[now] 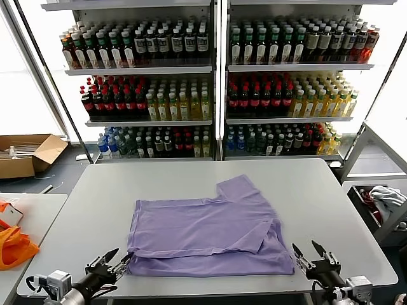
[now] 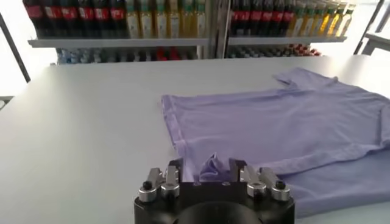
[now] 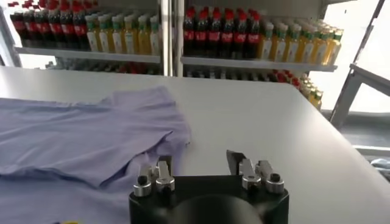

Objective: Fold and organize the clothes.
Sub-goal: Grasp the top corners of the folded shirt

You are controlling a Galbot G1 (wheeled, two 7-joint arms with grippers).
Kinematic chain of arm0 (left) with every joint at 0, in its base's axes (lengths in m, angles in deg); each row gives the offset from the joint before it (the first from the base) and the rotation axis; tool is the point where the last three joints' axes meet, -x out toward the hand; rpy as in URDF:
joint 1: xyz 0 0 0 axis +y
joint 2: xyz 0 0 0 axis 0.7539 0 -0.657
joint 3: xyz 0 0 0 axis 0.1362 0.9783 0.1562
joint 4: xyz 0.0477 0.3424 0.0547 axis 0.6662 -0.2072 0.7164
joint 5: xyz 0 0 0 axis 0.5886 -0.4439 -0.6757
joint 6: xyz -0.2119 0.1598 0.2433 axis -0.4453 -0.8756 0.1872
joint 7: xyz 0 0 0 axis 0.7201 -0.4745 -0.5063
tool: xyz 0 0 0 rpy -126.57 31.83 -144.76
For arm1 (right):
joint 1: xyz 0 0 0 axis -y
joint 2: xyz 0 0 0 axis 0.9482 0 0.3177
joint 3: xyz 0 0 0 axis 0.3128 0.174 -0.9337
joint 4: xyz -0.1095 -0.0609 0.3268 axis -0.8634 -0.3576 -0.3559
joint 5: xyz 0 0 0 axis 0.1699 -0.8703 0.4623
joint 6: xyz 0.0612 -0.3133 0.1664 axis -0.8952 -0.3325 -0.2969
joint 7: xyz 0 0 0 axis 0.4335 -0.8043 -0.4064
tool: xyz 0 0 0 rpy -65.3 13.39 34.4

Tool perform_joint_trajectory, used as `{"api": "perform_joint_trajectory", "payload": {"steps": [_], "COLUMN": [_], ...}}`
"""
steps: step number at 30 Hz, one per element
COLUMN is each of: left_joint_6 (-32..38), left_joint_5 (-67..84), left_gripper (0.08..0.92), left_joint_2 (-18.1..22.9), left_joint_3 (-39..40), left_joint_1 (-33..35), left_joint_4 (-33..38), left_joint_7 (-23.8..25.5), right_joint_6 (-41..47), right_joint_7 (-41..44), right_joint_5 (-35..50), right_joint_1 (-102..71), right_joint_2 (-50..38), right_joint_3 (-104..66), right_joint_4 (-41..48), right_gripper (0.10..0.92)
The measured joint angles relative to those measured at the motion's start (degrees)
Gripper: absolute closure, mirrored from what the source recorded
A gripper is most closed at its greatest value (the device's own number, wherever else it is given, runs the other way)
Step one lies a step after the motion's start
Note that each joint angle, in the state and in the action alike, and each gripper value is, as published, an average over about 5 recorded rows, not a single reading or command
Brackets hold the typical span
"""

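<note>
We see the lavender T-shirt (image 1: 206,229) lying flat on the white tabletop (image 1: 89,190), partly folded: a layer has been brought over toward the near hem, one sleeve pokes out toward the shelves on the far side, and a diagonal fold edge runs near the shirt's right side. No print shows, so we judge it lies face down or folded inward.

Our left pincer (image 1: 113,261) sits at the shirt's near left corner. In the left wrist view its fingers stand apart, with a small peak of fabric (image 2: 212,167) rising between them; the fingers do not pinch it, so we take the corner as released. Our right pincer (image 1: 310,253) is just off the near right corner, fingers clearly apart and nothing between them; in the right wrist view the shirt edge lies just beside its left finger (image 3: 157,173).

We judge the step in hand to be letting go after a fold. To do it well, we should lift both pincers straight up and back toward us so the left one does not drag that raised peak and undo the hem line. The fabric is thin and will likely ruck easily. The next grasp should take both layers at the edges together.

Behind the tabletop stand shelves of bottles (image 1: 216,82); an orange fabric (image 1: 14,244) lies on a side table at our left.
</note>
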Motion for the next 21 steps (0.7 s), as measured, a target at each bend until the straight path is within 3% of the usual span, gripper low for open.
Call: {"api": "perform_joint_trajectory", "payload": {"steps": [5, 9, 15, 21], "left_joint_6": [0.09, 0.07, 0.25, 1.19], "left_joint_5": [0.73, 2.3, 4.57, 5.29], "left_gripper": [0.276, 0.193, 0.177, 0.177], "left_joint_2": [-2.96, -6.24, -10.7, -12.12], "left_joint_3": [-0.14, 0.84, 5.14, 11.75], "left_joint_1": [-3.27, -7.89, -17.65, -27.55], "left_joint_4": [-2.82, -6.72, -14.01, -21.77], "left_joint_7": [1.4, 2.67, 4.91, 6.84], "right_joint_6": [1.35, 2.81, 4.14, 4.44], "right_joint_7": [5.1, 9.5, 14.7, 18.27], "right_joint_5": [1.23, 1.66, 1.47, 0.5], "right_joint_1": [7.37, 15.75, 29.78, 42.3], "right_joint_2": [-3.43, -5.07, -5.55, -4.45], "right_joint_3": [-0.1, 2.51, 9.33, 17.62], "right_joint_4": [4.89, 10.42, 20.09, 30.4], "right_gripper": [0.214, 0.203, 0.202, 0.203]}}
